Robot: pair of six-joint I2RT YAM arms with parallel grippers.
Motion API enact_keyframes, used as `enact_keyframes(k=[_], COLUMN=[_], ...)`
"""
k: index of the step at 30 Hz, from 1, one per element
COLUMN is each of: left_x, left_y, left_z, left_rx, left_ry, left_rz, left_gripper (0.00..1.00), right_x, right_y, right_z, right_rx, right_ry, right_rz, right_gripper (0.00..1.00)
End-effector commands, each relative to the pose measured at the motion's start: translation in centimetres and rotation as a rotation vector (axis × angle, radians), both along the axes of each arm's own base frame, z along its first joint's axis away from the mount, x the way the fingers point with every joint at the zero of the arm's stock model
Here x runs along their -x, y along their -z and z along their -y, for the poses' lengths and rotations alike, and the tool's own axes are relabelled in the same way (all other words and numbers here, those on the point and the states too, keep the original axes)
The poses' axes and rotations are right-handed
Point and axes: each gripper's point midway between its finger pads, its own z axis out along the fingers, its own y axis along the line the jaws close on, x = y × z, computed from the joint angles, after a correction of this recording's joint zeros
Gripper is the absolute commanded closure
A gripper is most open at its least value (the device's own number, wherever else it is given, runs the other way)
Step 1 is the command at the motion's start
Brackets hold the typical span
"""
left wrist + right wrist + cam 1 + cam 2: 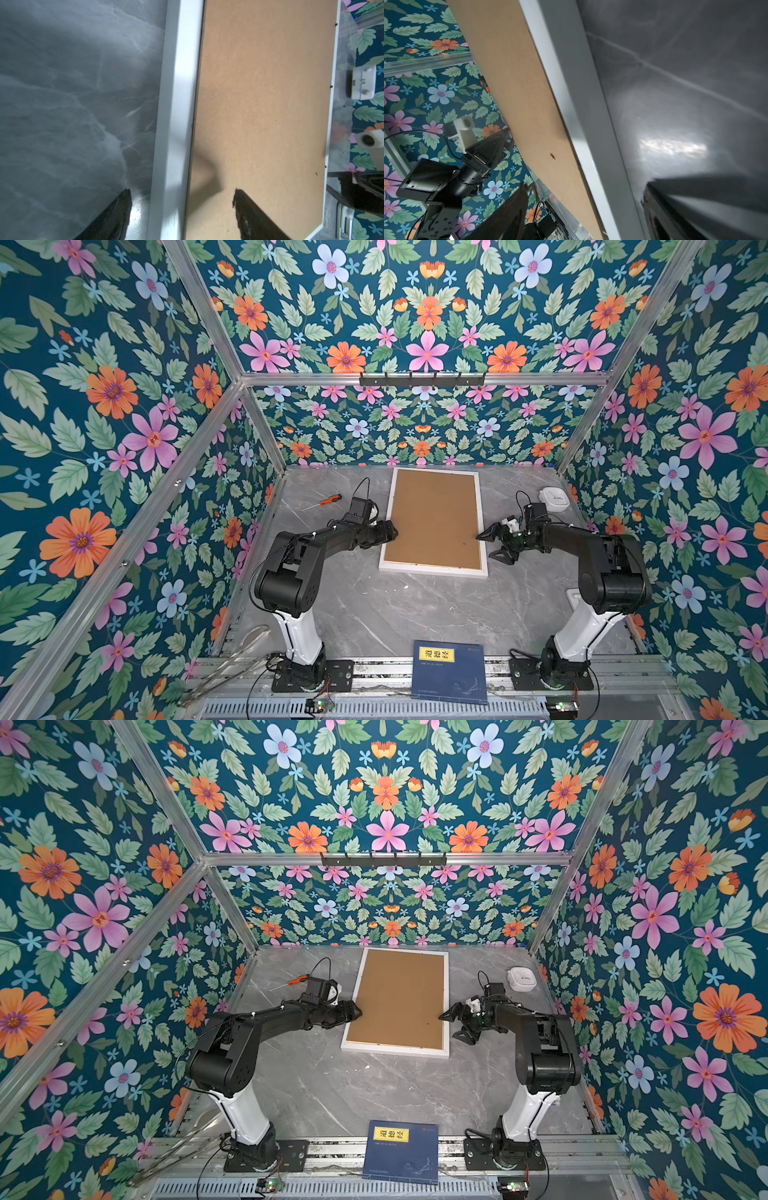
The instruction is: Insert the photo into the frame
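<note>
The left gripper (182, 195) spreads its jaws astride the white frame (178, 104) rail, between brown backing board (264, 104) and grey marble tabletop (62, 104).

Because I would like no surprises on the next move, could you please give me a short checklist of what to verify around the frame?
1. Frame lies flat, back side up: ok.
2. Brown board sits within the frame's rails: ok.
3. Photo under the board: cannot tell, no print shows.
4. Left gripper open, straddling the left rail: ok.
5. Right gripper open at the right rail, holding nothing: ok.
6. Screwdriver and book lie apart from the frame: ok.
</note>
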Motion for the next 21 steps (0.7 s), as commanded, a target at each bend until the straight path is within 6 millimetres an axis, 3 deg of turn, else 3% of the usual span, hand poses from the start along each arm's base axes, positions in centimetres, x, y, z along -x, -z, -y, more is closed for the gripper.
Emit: enact_keyframes(k=[1, 10, 17, 21], left_x=[-0.3, 2.1, 4.6, 6.1], left_y=[-0.5, -0.6, -1.9, -1.7], left_z=[1.0, 2.9, 3.4, 2.8], left_rx=[0.044, 0.166, 0.234, 0.230], left_ry=[0.037, 0.030, -0.001, -0.027], left_rz=[0.023, -0.005, 0.008, -0.012], left_gripper=[0.21, 0.23, 0.24, 0.24], right_x=[-0.5, 0.3, 2.8, 4.7], right_y=[0.5, 0.0, -0.1, 0.1], right_z=[-0.6, -2.4, -3.3, -3.5], right_rx=[0.023, -0.007, -0.043, -0.041], right_ry=[-0.028, -0.090, -0.127, -0.128], right_rz=[0.024, 0.039, 0.015, -0.011], right_gripper=[0.10, 0.09, 0.09, 0.09])
